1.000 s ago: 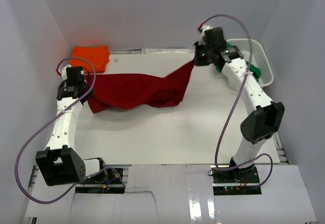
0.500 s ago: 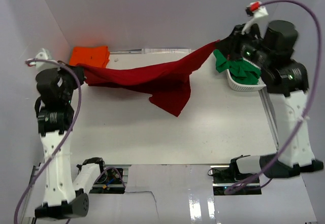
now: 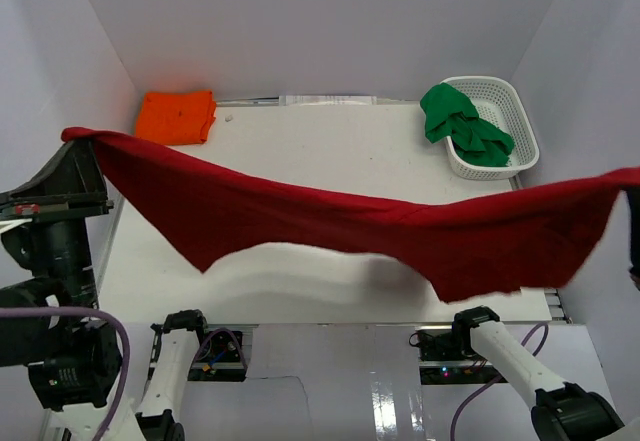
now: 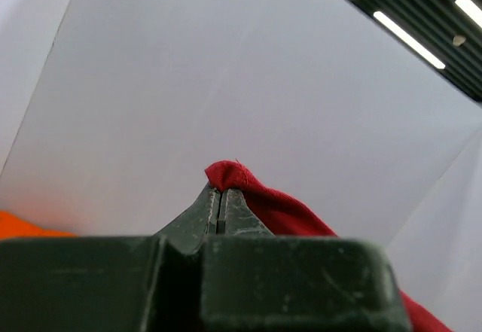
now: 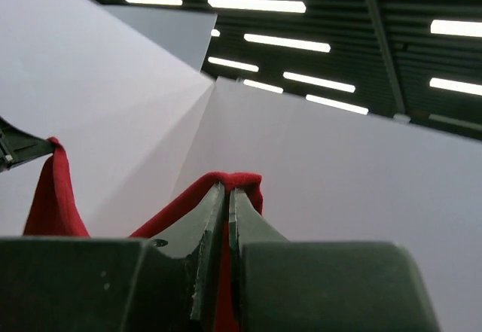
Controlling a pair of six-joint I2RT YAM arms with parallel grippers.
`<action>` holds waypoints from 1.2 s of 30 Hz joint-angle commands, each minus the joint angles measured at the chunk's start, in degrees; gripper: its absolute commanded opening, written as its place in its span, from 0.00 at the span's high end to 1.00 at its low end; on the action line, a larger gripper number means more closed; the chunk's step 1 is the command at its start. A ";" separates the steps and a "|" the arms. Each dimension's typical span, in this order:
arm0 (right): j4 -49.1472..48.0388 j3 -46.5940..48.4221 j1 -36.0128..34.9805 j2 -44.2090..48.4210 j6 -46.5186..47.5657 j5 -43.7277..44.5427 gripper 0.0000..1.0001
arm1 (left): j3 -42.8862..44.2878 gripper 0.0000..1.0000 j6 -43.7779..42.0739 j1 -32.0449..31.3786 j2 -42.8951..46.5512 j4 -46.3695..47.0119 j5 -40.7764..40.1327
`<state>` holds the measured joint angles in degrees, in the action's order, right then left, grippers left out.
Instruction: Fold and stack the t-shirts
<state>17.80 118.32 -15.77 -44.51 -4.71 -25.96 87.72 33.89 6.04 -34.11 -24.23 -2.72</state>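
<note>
The dark red t-shirt (image 3: pixel 350 221) hangs stretched in the air across the whole top view, high above the table and sagging in the middle. My left gripper (image 4: pixel 220 190) is shut on its left corner (image 4: pixel 279 208), which shows in the top view at the far left (image 3: pixel 72 139). My right gripper (image 5: pixel 227 189) is shut on the other corner (image 5: pixel 248 181), at the right edge of the top view. The orange t-shirt (image 3: pixel 177 115) lies folded at the table's back left. The green t-shirt (image 3: pixel 465 126) lies crumpled, draped over the rim of a basket.
The white lattice basket (image 3: pixel 512 109) stands at the back right corner. White walls enclose the table (image 3: pixel 330 151) on three sides. Both arm bases and their cables sit at the near edge.
Both arms have risen high toward the camera and spread apart. The red shirt has come off the table and is now pulled wide in the air.
</note>
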 commanded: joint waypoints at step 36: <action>-26.15 4.38 18.76 -51.77 -21.22 -20.28 0.92 | 15.94 1.00 0.92 0.02 -56.18 16.23 4.04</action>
<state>0.51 131.72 3.40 -105.86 -24.88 -41.25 112.55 36.07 5.80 -101.25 -18.24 2.42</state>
